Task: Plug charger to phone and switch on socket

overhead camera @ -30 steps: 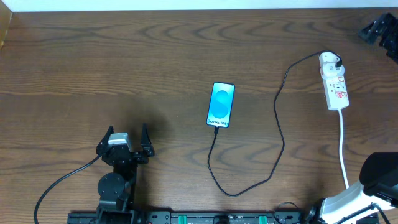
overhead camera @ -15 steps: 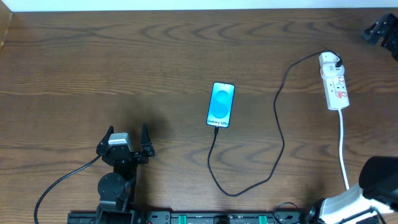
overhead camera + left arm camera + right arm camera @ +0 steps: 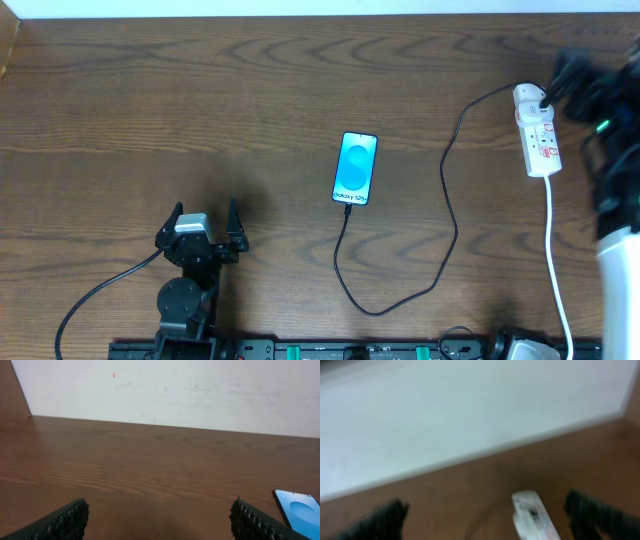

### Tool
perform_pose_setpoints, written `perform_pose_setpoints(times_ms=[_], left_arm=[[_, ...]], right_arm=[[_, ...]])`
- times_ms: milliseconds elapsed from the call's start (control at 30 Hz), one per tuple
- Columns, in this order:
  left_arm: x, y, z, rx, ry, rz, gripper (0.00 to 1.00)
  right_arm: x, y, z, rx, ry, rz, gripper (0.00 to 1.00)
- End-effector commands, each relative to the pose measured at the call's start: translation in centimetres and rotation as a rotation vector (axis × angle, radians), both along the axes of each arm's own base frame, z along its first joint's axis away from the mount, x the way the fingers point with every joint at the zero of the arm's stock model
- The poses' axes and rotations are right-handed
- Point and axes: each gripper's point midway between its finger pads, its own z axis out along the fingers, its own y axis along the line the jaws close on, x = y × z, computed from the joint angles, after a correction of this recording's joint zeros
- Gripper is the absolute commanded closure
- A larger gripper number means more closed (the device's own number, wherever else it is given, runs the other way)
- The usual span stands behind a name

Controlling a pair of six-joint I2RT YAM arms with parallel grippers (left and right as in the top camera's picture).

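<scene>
From overhead, shows the phone flat near the middle of the wooden table, screen up and lit blue, its lettered end toward the near edge. Traces the charger from that end in a loop toward the near edge, then up the right side to its white adapter, seated at the far end of the socket. Puts the plug tip right at the phone's edge; cannot tell whether it is pushed home. Finds the socket lying lengthwise at the right, white cord trailing toward the near edge. Places the left gripper at the near left, well apart from the phone, spread wide and empty. Catches the right gripper as a dark blur just beside the adapter end of the socket; cannot tell contact. From the left wrist, looks between two wide-set ribbed fingers over bare table to a white wall, with a corner of the phone at the lower right. From the right wrist, blurred, frames the socket's end between fingers held fully apart, gripping nothing.
</scene>
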Motion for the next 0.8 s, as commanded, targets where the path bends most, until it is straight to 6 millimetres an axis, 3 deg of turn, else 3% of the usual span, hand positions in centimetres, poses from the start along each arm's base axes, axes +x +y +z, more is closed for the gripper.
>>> perform_pose_setpoints(times_ms=[0,233,433,533,767], left_arm=[[-0.1,0.2,-1.8,0.018,0.05,0.006,0.1],[-0.1,0.2,-1.8,0.018,0.05,0.006,0.1],[-0.1,0.2,-1.8,0.018,0.05,0.006,0.1],[-0.1,0.2,-1.8,0.018,0.05,0.006,0.1],[-0.1,0.2,-1.8,0.018,0.05,0.006,0.1]], right_arm=[[-1.5,1.7,-5.8,-0.006,-0.032,0.024,0.01],[-6.0,2.3,-10.0,-0.057,-0.261,0.004,0.01],[-9.8,1.5,-14.1,-0.073,-0.284,-0.086,0.01],[-10.7,1.0,-15.9,-0.072,-0.233,-0.126,0.01],[-11.2,1.0,-15.4,-0.074,-0.245,-0.128,0.01]])
